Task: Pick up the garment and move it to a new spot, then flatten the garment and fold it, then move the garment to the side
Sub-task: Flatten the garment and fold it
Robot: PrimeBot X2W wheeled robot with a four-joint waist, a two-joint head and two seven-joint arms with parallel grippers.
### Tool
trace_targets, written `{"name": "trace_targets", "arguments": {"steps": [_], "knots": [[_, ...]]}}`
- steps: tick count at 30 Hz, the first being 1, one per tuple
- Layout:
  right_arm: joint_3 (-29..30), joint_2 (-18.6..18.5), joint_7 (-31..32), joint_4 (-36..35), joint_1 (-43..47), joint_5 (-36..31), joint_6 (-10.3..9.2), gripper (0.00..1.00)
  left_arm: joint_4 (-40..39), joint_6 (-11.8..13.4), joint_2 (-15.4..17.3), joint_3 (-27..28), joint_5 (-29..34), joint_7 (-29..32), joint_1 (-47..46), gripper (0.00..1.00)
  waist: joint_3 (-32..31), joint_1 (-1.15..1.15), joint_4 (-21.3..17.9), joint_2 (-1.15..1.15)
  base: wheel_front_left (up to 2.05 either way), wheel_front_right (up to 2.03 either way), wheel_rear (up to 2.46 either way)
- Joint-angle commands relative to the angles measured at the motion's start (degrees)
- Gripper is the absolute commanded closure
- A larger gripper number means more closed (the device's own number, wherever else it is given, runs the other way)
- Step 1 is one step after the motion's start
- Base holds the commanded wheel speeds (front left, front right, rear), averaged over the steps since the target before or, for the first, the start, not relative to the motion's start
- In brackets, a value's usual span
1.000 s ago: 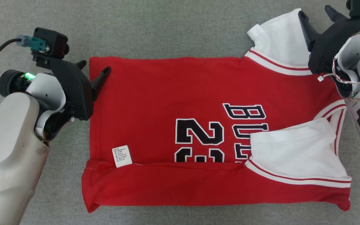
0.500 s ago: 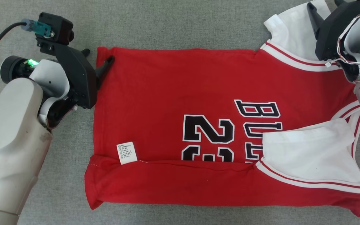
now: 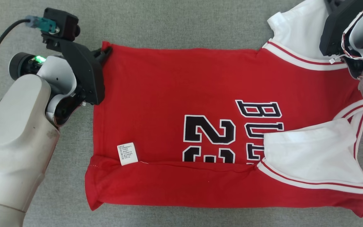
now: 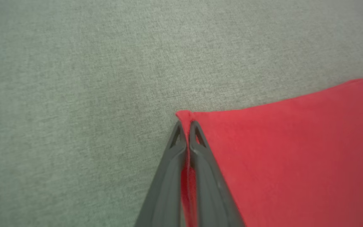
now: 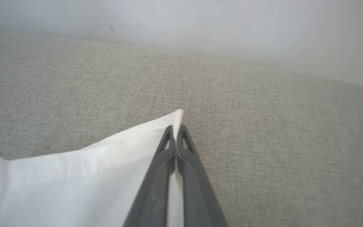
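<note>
Having closed from wide open a moment ago, the left gripper (image 4: 186, 126) now pinches the far hem corner of the jersey (image 3: 181, 94), lying part-folded on the grey mat (image 3: 181, 25), and the right gripper (image 5: 175, 129) its far white sleeve (image 5: 74, 179), so the second fold can likely begin.

Grey woven-cloth counter (image 3: 175, 22) — one red jersey (image 3: 156, 94) lies flat on it, white sleeves (image 3: 307, 151) at the right, near edge folded over onto itself.
</note>
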State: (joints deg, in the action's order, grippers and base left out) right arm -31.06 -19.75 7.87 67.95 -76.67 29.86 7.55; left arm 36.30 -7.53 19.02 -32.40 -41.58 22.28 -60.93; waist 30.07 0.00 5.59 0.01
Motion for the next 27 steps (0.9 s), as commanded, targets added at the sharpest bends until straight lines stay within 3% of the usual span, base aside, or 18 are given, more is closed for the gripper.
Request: {"name": "trace_targets", "arguments": {"steps": [1, 17, 27], "knots": [[-0.71, -0.36, -1.78, -0.77, -0.13, 0.3, -0.16, 1.0, 0.54, 0.19, 0.13, 0.28, 0.68, -1.65, 0.58, 1.0, -0.76, 0.0, -0.19, -0.01, 0.0, 0.0, 0.0], [-8.99, -5.11, -18.99, -15.03, 16.18, 9.02, -0.16, 1.0, -1.79, 1.47, 1.5, 1.67, 0.57, -16.3, 13.01, 1.0, -12.44, 0.0, -4.4, -0.01, 0.0, 0.0, 0.0], [-7.92, -10.38, -22.74, -27.99, 32.38, 12.3, -0.16, 1.0, -9.11, 4.57, 4.24, 2.4, 0.43, -21.55, 24.56, 1.0, -16.92, 0.0, -6.06, -0.01, 0.0, 0.0, 0.0]]}}
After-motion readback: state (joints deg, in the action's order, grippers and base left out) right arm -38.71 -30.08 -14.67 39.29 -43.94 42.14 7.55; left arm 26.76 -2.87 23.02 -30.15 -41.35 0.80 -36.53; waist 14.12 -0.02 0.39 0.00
